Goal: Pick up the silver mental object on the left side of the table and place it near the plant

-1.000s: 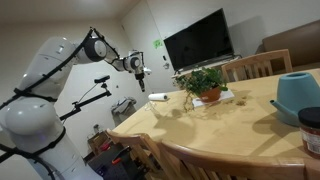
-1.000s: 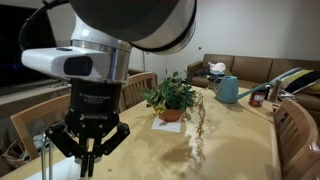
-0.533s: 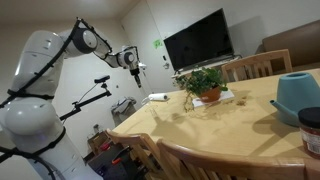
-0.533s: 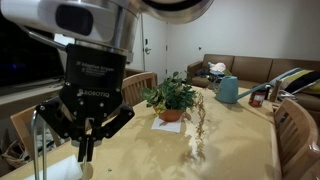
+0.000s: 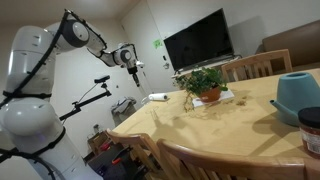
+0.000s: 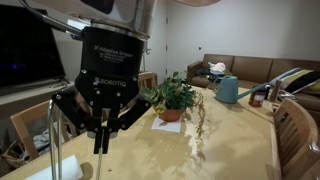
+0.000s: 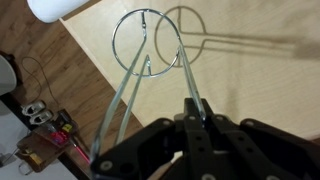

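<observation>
My gripper (image 7: 190, 118) is shut on a silver wire object (image 7: 185, 85), a ring on thin straight legs, and holds it in the air above the wooden table (image 7: 260, 90). The ring's shadow falls on the tabletop beside it. In an exterior view the gripper (image 6: 100, 125) hangs close to the camera with the wire legs (image 6: 49, 130) below it. In an exterior view the gripper (image 5: 135, 68) is high off the table's far corner. The potted plant (image 5: 205, 82) (image 6: 172, 97) stands on a white mat in both exterior views, well away from the gripper.
A teal watering can (image 5: 298, 95) (image 6: 228, 90) stands beyond the plant. A dark-lidded jar (image 5: 310, 130) is at the table edge. Wooden chairs (image 5: 258, 66) ring the table. A white roll (image 6: 65, 168) lies below the gripper. A TV (image 5: 200, 40) stands by the wall.
The arm has swung upward and away from the plant, carrying the silver wire object higher above the table corner. The gripper stays shut on it.
</observation>
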Controlling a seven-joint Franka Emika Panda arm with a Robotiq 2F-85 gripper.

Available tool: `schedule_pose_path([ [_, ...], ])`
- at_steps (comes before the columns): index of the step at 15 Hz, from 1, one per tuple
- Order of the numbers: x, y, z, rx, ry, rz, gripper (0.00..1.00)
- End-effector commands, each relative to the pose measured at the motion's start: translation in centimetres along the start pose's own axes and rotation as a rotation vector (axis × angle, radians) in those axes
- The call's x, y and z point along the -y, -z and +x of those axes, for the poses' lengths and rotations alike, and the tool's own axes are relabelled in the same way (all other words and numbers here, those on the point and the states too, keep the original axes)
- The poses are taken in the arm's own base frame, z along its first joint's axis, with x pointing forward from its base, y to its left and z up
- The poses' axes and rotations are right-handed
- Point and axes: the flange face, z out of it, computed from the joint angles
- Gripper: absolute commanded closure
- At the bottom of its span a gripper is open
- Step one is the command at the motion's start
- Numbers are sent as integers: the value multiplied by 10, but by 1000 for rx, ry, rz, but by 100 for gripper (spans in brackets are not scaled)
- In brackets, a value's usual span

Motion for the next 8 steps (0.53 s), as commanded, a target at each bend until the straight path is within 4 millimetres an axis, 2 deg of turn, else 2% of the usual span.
schedule_pose_path([
  [1, -1, 0, 0, 0, 0, 1, 98],
  [8, 21, 15, -16, 167, -185, 97, 98],
])
